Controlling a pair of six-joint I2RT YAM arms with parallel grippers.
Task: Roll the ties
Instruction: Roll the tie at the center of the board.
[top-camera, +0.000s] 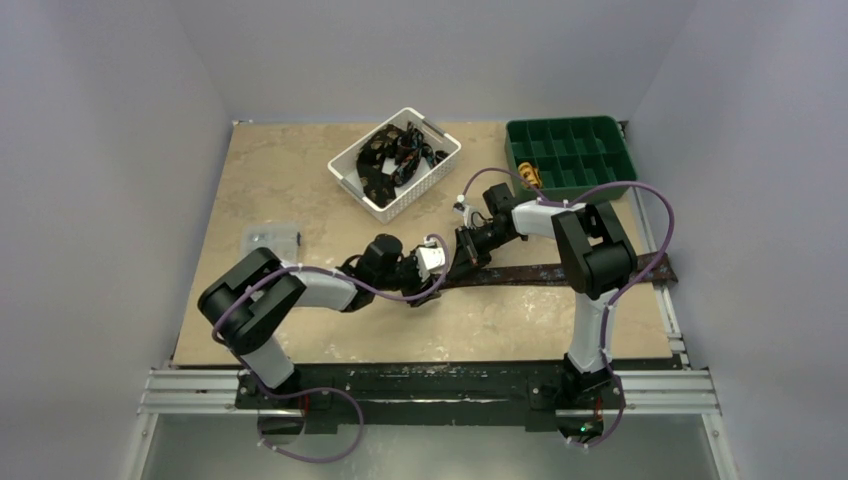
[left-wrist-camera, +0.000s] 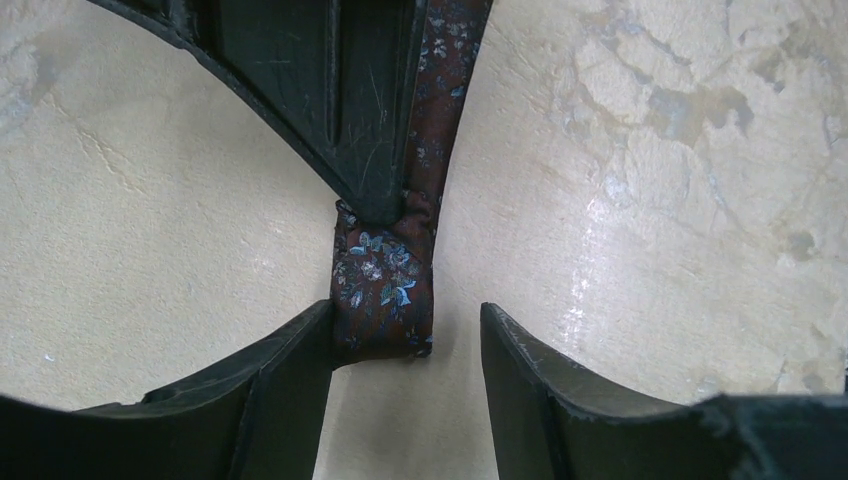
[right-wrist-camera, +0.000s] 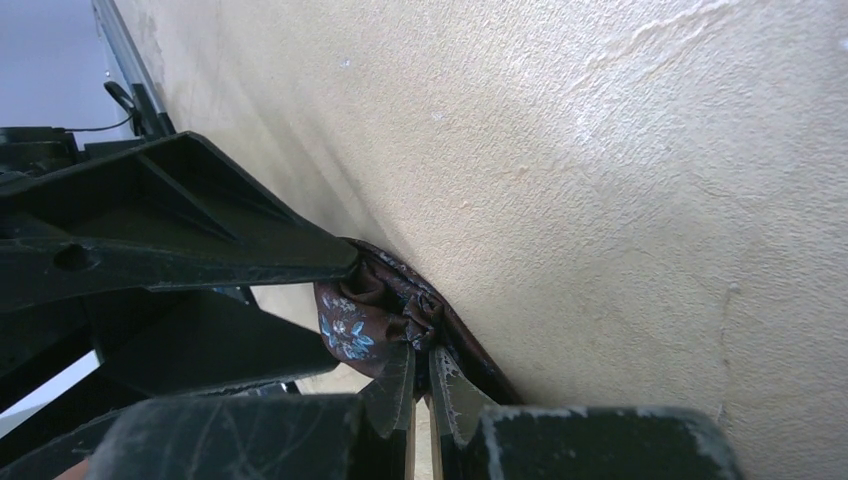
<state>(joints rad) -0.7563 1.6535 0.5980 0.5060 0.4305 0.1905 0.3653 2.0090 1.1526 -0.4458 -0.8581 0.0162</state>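
The tie (top-camera: 520, 273) lies flat across the middle of the table (top-camera: 500, 330) in the overhead view, running from centre frame out to the right edge. The roll looks barely started: one end is turned over into a short folded end (left-wrist-camera: 385, 290), at the centre of the left wrist view. The left gripper (left-wrist-camera: 405, 312) stands spread around it at the bottom of that frame and holds nothing. Its left finger (left-wrist-camera: 290, 370) touches the fold's edge and its other finger (left-wrist-camera: 545, 390) stands apart. The right gripper (right-wrist-camera: 425, 365) reaches in from the top of that view with its fingers nearly closed, pinching the cloth right at the fold. To do this turn well, I judge the left fingers should centre on the fold before closing, since they sit off to one side and a lopsided grip would skew the roll. They should take the full width squarely, then tip it over toward the long strip while the right tip pins the cloth flat and straight. The edges need to stack evenly, or the roll will cone; the pin should lift only once the new layer covers it
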